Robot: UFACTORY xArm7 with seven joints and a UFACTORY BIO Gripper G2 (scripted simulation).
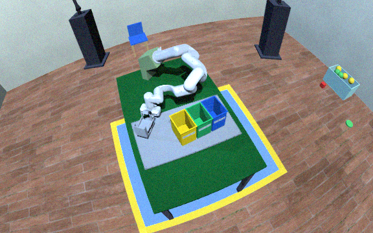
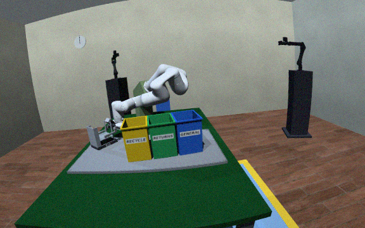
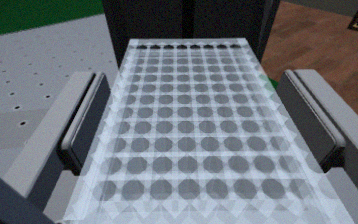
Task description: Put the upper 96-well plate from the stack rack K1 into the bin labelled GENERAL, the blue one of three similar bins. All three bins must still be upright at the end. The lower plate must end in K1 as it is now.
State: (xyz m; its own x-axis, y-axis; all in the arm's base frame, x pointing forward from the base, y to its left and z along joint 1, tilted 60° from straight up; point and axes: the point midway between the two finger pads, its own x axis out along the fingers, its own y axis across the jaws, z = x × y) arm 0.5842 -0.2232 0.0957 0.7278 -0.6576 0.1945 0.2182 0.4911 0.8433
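At the left end of the perforated grey board [image 1: 160, 152] [image 2: 113, 166] [image 3: 30, 65] stands the rack K1 [image 1: 142, 129] [image 2: 94, 137] [image 3: 150, 30], one of its kind, its tall panel upright. The gripper [image 1: 148, 119] [image 2: 109, 128] [image 3: 200, 120] is at K1, its two fingers drawn in and pinching one clear plate, the upper 96-well plate [image 3: 195, 112], by its long sides. In the wrist view that plate lies between the pads, in front of K1's dark panel. I count one plate for certain; the lower one cannot be made out, so its seating in K1 cannot be confirmed.

Right of K1 come three bins, side by side and all upright: first the yellow RECYCLE bin [image 1: 187, 137] [image 2: 137, 149], nearest K1, then the green RETURNS bin [image 1: 204, 129] [image 2: 164, 147], then the blue GENERAL bin [image 1: 219, 123] [image 2: 190, 144], farthest from K1. One bin of each colour, then, and one arm [image 1: 194, 79] [image 2: 152, 98] doing the work.

As I judge it, the grasp is done, and the task is in its early part. Left to do: lift well above K1 without dragging the lower plate, cross over the yellow and green bins, and release into the blue one without tipping any.
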